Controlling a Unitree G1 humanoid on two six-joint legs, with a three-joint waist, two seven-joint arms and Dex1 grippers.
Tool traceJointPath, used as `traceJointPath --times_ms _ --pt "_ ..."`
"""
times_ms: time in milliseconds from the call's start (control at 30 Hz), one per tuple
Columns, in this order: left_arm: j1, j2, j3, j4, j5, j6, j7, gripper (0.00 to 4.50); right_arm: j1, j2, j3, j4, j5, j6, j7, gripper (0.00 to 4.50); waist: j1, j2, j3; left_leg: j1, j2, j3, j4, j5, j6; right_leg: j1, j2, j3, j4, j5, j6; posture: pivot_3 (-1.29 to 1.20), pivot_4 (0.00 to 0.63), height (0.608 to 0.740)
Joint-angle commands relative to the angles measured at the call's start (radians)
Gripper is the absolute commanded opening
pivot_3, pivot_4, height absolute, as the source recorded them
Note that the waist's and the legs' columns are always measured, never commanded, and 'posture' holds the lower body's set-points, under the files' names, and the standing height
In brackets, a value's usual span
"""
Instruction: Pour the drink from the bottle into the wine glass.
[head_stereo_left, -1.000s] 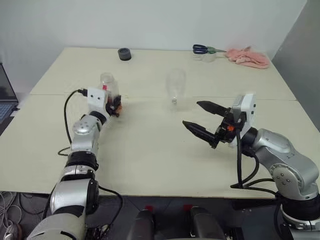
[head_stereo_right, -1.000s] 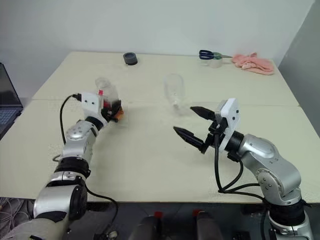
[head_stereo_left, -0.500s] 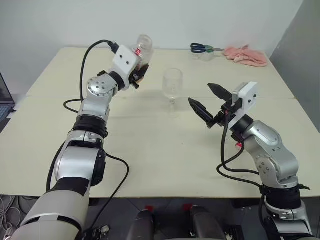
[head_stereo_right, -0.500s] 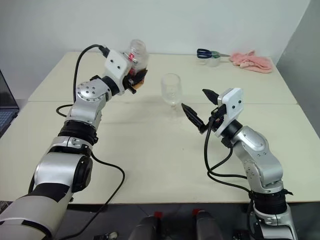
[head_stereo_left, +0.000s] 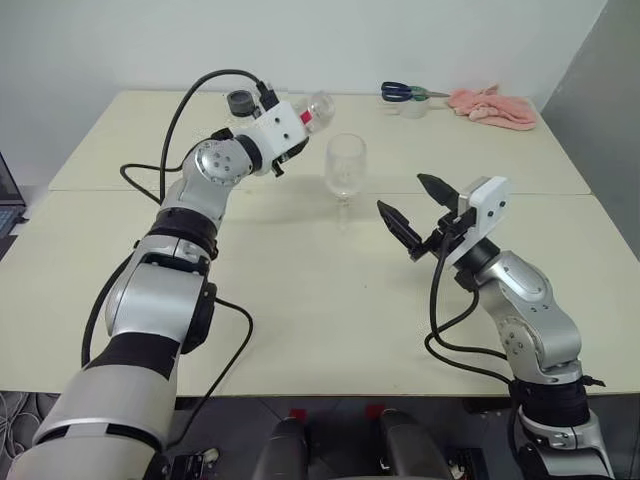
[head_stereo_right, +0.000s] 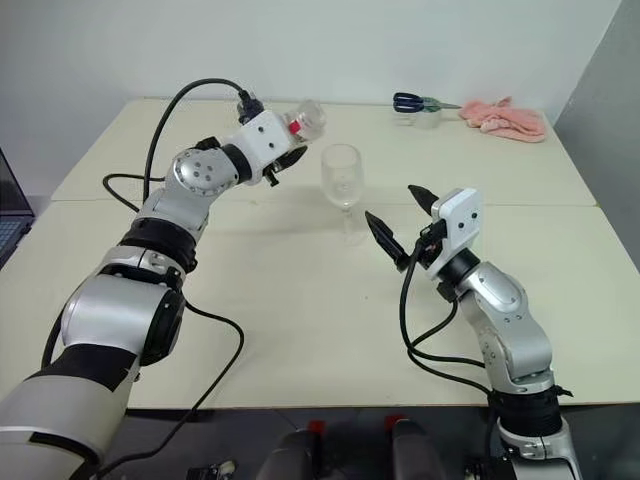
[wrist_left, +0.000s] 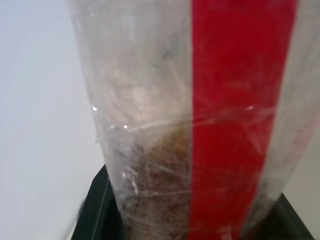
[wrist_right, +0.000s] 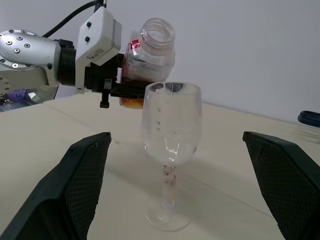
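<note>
The bottle (wrist_right: 148, 55), uncapped, is clamped in the left gripper (head_stereo_right: 283, 155) at upper centre of the head views, tipped toward the wine glass (head_stereo_left: 345, 172) but beside its rim, not over it. The drink (wrist_right: 131, 102) sits low. The right gripper (head_stereo_left: 419, 205) stands wide, empty, near the glass. Risk: further tilting now would likely spill drink onto the table (head_stereo_left: 300, 310).

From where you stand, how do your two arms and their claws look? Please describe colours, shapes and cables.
Both arms are silver-grey metal with rounded joint housings and black bands between segments. Each wrist carries a white boxy camera block, and a black cable loops from it along the arm. The left claw and the right claw each have two black fingers; the right fingers are pointed, with a fine grid texture.
</note>
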Motion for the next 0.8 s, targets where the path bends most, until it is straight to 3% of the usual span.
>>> traceJointPath --times_ms 33,400,800 --pt "-0.062 0.03 -0.028 0.001 0.055 -0.05 0.055 1.63 0.01 0.001 -0.009 -0.047 -0.005 -0.025 -0.002 4.5 0.0 0.0 0.0 0.0 0.0 0.0 0.0 0.0 0.0 0.0 0.0 0.0 0.0 0.0 0.0 0.0 0.15 0.74" --pt "-0.138 0.075 -0.146 0.035 0.222 -0.113 0.178 1.63 0.019 0.003 -0.006 -0.053 -0.004 -0.02 0.001 4.5 0.0 0.0 0.0 0.0 0.0 0.0 0.0 0.0 0.0 0.0 0.0 0.0 0.001 0.0 0.0 0.0 0.15 0.74" --pt "-0.174 0.075 -0.199 0.059 0.294 -0.132 0.224 1.63 0.03 0.018 -0.005 -0.057 -0.002 -0.02 -0.005 4.5 0.0 0.0 0.0 0.0 0.0 0.0 0.001 0.0 0.0 0.0 0.0 0.0 0.002 0.0 0.0 0.0 0.15 0.74"
